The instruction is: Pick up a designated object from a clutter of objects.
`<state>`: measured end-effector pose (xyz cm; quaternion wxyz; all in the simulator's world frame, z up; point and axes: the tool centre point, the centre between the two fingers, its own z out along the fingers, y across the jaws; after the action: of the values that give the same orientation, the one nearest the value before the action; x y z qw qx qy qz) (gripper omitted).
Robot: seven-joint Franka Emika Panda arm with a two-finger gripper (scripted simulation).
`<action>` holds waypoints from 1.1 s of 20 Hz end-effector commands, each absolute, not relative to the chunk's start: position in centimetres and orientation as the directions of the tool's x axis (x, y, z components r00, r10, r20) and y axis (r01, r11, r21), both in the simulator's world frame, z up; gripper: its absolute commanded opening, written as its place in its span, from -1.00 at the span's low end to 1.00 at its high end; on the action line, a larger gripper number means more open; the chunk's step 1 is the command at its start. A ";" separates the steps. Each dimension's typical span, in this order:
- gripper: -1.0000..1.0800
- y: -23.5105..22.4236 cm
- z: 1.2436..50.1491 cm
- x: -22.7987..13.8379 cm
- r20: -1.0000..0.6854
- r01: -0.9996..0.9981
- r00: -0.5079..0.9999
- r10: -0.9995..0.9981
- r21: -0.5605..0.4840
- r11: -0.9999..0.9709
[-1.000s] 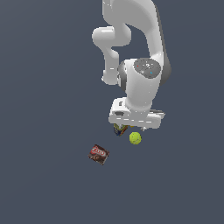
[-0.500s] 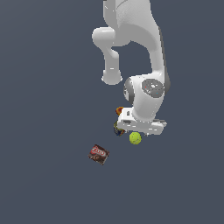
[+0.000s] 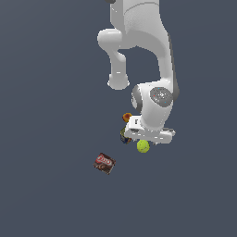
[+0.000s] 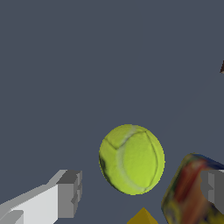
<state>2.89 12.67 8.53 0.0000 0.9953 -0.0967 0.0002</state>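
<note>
While my gripper [image 4: 138,192] hangs low over the clutter with its jaws apart, the ball [image 4: 131,159] lies between my fingers [image 4: 70,193], not yet touched. A mottled box [image 4: 188,192] is just beside it, near my other finger, and a yellow block [image 4: 142,217] is near too. I judge this is the approach step; next I must descend and close only on the ball.
</note>
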 end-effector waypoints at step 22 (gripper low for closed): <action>-1.00 12.7 4.1 2.9 0.000 -0.194 0.981 -0.194 0.000 -0.981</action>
<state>3.18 12.81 4.66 -0.0014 0.9952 -0.0976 0.0048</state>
